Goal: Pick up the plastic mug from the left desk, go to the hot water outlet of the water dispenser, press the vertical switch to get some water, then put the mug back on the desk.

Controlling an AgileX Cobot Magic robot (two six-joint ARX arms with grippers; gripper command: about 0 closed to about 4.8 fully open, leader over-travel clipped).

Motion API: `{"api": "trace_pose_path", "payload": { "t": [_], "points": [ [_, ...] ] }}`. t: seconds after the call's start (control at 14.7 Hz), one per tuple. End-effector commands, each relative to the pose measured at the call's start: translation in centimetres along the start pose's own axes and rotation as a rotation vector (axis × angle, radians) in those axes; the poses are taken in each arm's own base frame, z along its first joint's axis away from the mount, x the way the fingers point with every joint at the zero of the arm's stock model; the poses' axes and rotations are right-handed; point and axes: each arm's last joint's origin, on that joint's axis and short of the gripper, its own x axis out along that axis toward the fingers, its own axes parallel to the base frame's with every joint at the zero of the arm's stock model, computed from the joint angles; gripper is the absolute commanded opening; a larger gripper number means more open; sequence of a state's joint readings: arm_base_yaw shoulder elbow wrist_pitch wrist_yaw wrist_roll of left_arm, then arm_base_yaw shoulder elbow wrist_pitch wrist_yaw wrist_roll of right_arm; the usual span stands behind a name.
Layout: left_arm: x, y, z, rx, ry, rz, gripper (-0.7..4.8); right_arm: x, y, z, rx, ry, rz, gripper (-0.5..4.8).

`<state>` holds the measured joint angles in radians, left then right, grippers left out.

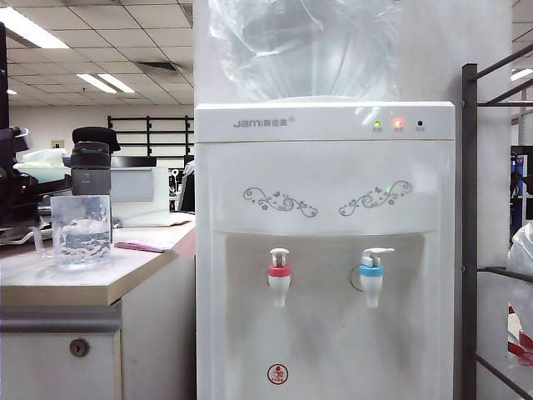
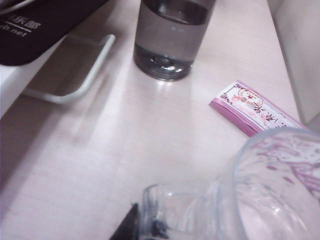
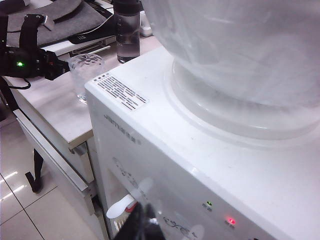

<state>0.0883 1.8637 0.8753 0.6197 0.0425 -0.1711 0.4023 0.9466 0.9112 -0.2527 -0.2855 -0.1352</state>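
The clear plastic mug [image 1: 81,231] stands on the left desk [image 1: 75,279] with water in it. In the left wrist view its rim [image 2: 280,190] fills one corner, and my left gripper [image 2: 145,225] is shut on its clear handle [image 2: 167,207]. From the right wrist view, the left arm [image 3: 30,60] reaches to the mug [image 3: 86,75]. On the water dispenser [image 1: 325,192], the hot water outlet [image 1: 279,279] has a red collar and a vertical switch [image 1: 279,254]. My right gripper [image 3: 142,225] is shut and empty, hanging above and in front of that tap [image 3: 122,206].
A dark lidded tumbler [image 1: 92,167] stands behind the mug, and a pink packet [image 2: 255,110] lies beside it. The blue-collared tap [image 1: 372,271] sits right of the red one. A dark metal rack [image 1: 470,233] stands right of the dispenser. A big clear bottle [image 1: 304,46] tops it.
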Motion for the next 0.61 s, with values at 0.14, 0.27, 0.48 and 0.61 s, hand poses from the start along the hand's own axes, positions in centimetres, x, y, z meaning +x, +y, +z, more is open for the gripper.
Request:
{"api": "trace_pose_path", "payload": {
  "t": [0.14,0.27,0.48,0.61],
  "points": [
    [-0.1,0.1,0.2,-0.014,0.005,0.052,1.89,-0.2,0.1,0.2,0.002,-0.017,0.008,-0.05],
    [-0.6,0.3,-0.8,-0.028,0.143,0.078,1.89,-0.6,0.2,0.2,0.005,-0.014,0.009,-0.05],
    [-2.4,0.0,0.2,-0.031,0.191,0.081,1.83,-2.1,0.6,0.6,-0.004,-0.042,0.003,-0.05],
    [-5.1,-0.6,2.3,-0.033,0.150,0.038,1.42,-3.3,1.0,0.4,0.002,-0.023,0.007,-0.05]
  ]
}}
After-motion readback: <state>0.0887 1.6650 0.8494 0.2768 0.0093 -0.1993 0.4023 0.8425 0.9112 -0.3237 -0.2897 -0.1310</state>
